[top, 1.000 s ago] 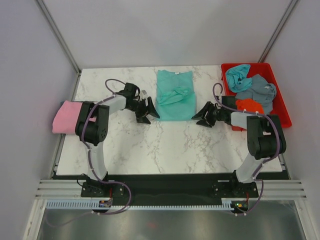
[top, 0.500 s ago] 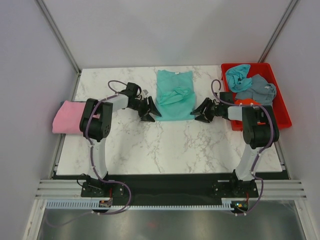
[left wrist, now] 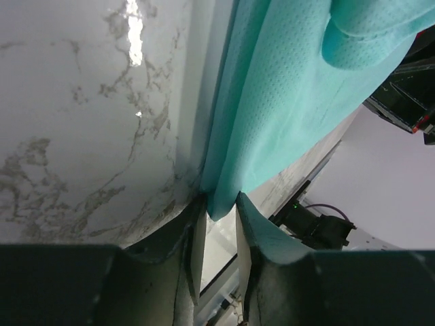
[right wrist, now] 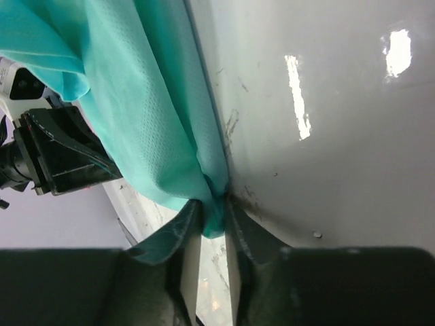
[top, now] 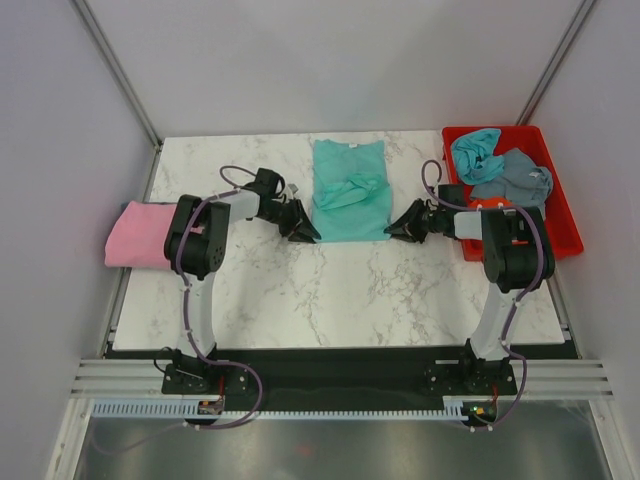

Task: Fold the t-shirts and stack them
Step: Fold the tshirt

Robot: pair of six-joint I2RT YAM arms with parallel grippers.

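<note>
fold step in hand: left gripper (top: 304, 233) and right gripper (top: 401, 232) each clamped on a near hem corner of the teal-green t-shirt (top: 348, 195). next move likely calls for an even, joint lift toward the collar.

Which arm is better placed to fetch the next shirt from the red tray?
Right, probably: the right gripper is nearer the red tray; the left gripper sits across the teal-green t-shirt.

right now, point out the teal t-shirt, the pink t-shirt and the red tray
teal t-shirt (top: 345, 215), top external view, lower body fabric
pink t-shirt (top: 130, 237), top external view, middle of cloth
red tray (top: 515, 131), top external view, far rim
</note>
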